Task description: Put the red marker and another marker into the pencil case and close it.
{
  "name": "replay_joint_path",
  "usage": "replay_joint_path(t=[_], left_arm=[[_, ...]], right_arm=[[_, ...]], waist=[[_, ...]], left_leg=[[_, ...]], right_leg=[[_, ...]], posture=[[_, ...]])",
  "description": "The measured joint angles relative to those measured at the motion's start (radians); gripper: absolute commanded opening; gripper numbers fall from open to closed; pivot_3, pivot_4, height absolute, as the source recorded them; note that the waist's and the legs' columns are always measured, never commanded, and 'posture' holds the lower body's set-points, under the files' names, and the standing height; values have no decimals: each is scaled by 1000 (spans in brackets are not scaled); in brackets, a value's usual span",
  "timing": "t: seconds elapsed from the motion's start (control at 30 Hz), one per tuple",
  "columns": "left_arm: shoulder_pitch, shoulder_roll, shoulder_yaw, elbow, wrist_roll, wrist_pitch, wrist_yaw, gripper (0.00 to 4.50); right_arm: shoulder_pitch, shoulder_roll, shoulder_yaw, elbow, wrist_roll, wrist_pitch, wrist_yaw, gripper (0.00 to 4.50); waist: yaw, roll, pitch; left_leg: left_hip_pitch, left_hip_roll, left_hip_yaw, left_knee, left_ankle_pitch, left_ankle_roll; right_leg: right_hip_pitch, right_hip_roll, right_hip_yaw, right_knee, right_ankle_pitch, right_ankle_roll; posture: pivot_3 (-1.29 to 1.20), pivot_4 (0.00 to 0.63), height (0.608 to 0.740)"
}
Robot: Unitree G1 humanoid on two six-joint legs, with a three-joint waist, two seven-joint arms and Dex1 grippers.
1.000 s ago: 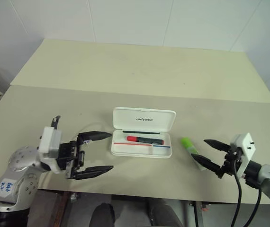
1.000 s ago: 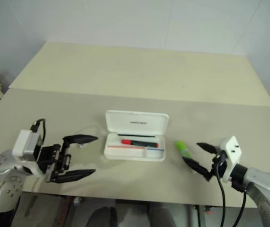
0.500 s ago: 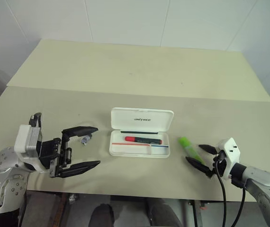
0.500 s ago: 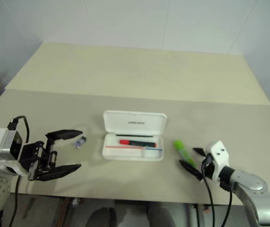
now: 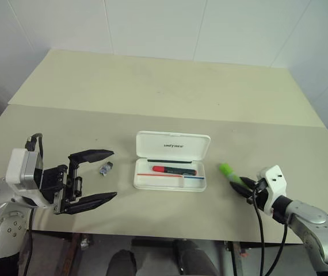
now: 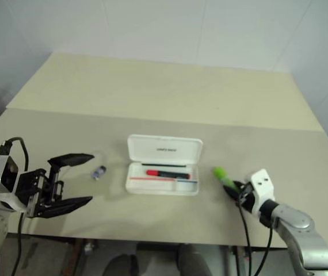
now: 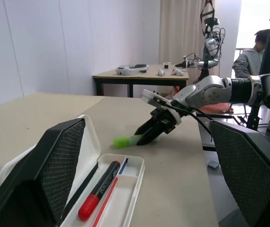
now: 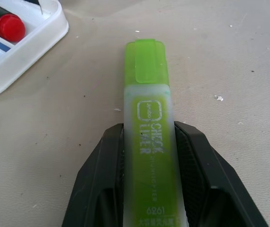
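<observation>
We saw the pencil case [image 5: 171, 167] lying open near the middle of the table [image 5: 152, 86], its lid tipped back and the tray facing up. The red marker [image 5: 174, 170] lay inside the tray, lengthwise, its red end toward our left side and its black barrel toward our right. To the right of the case, apart from it, the green highlighter [image 8: 149, 137] rested on the table with its brighter green cap pointing away from the right gripper [image 8: 149, 189]. That gripper was clamped on the highlighter's barrel, one black finger pressed against each side, the cap end sticking out beyond the fingertips. On the other side, our left gripper [image 5: 92, 175] hung near the front edge of the table, well left of the case, with its jaws spread wide and nothing between them. A small grey-purple clip-like object [image 5: 105, 168] sat on the table between the left gripper and the case, touching neither.
</observation>
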Motion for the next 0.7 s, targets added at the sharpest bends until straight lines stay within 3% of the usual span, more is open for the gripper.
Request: replay_joint_path(t=[0.27, 0.5, 0.7], left_arm=[[-11, 1, 4, 24, -23, 5, -5, 4500], [-12, 21, 31, 93, -29, 6, -34, 4500], [-15, 32, 51, 145, -26, -8, -63, 4500]], right_arm=[[-80, -12, -27, 50, 17, 5, 14, 1117], [-142, -158, -109, -95, 197, 87, 161, 1117], [-166, -281, -129, -198, 340, 204, 262, 1117]], waist=[[-7, 7, 4], [-4, 17, 10], [-4, 18, 11]], left_leg=[[-2, 0, 1, -2, -1, 1], [-9, 0, 0, -3, -3, 0], [-10, 2, 1, -3, -5, 0]], right_leg=[[0, -1, 0, -5, 1, 1], [-13, 2, 0, 5, 2, 18], [-14, 3, -1, 5, 0, 18]], posture=[[0, 150, 740], [0, 150, 740], [0, 150, 740]])
